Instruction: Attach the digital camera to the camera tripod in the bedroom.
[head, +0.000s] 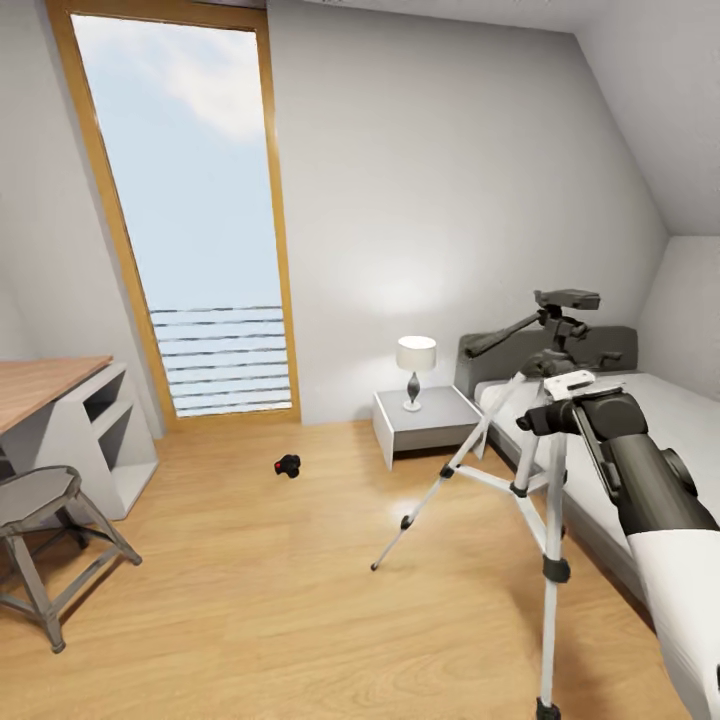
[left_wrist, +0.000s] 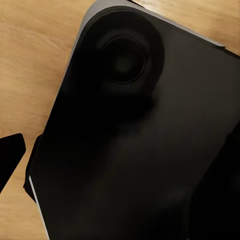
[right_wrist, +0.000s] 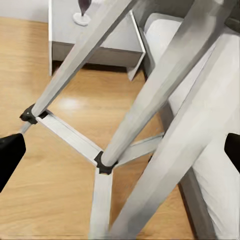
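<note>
Your right gripper (right_wrist: 120, 150) is open, its fingers straddling the tripod (head: 545, 440) legs, gripping nothing. The left I cannot tell. Fetch the camera (head: 288, 466) first.

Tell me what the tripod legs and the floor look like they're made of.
Tripod legs: likely metal, shown by their silver sheen; the joints are matte black, perhaps plastic. Floor: light wood boards or laminate, shown by grain lines and a soft glossy reflection; which one is unclear.
</note>
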